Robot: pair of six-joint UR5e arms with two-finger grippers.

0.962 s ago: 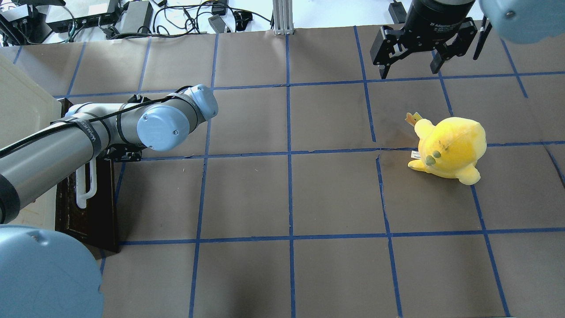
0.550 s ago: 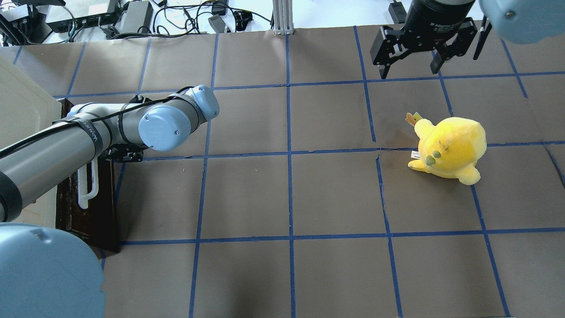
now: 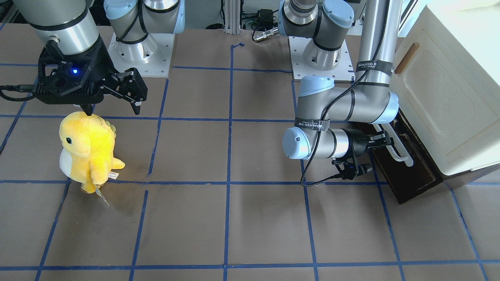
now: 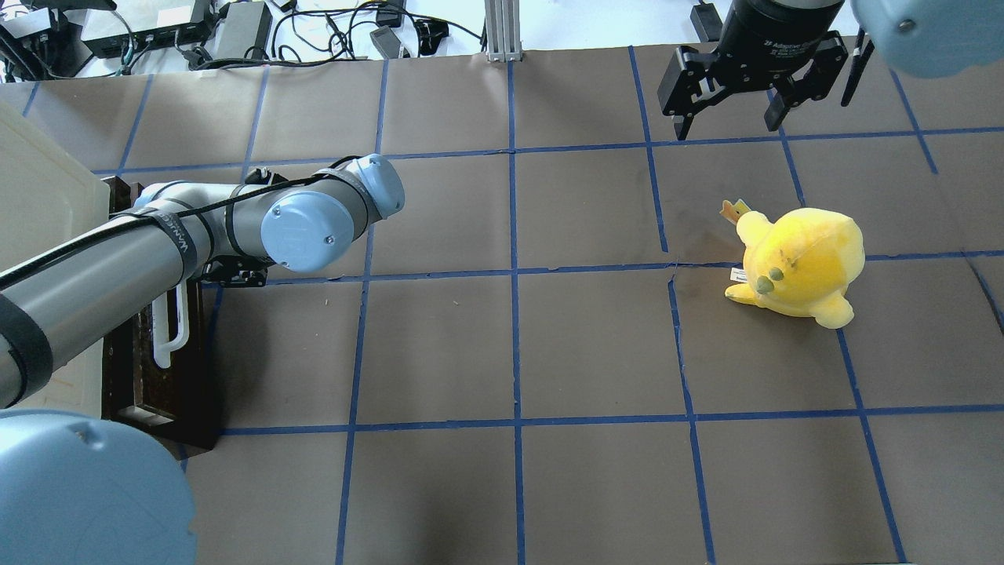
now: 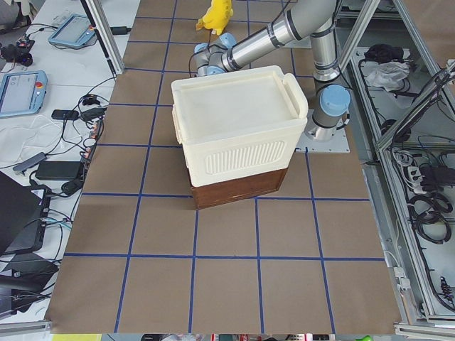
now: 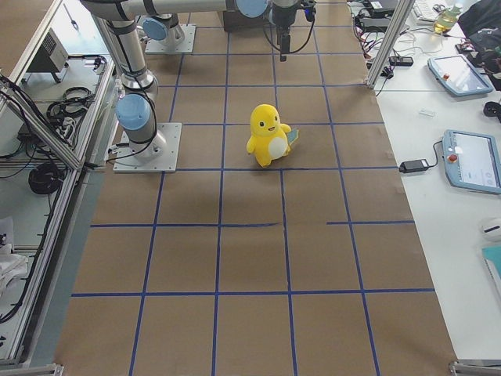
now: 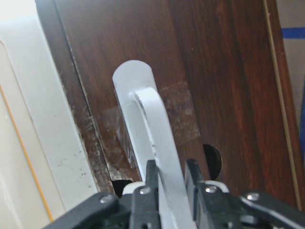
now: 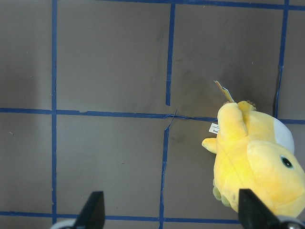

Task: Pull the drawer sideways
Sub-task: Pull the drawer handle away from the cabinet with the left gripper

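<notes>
The drawer point(image 4: 145, 377) has a dark brown wooden front and a long white bar handle point(image 4: 174, 333). It sticks out a little from under the cream cabinet at the table's left end. It also shows in the front-facing view point(image 3: 410, 171). My left gripper point(image 7: 169, 183) is shut on the white handle point(image 7: 152, 124), one finger on each side of the bar. In the front-facing view the left gripper point(image 3: 384, 140) is near the handle's middle. My right gripper point(image 4: 729, 118) is open and empty, high over the far right of the table.
The cream cabinet point(image 3: 441, 97) with a small brown door handle point(image 3: 406, 57) stands over the drawer. A yellow plush toy point(image 4: 800, 263) stands on the right half of the table, below the right gripper point(image 3: 113, 107). Cables and boxes lie beyond the far edge.
My left arm has moved toward the table's middle with the handle in its grip. The drawer has slid a little further out from under the cabinet. The right arm has not moved.
</notes>
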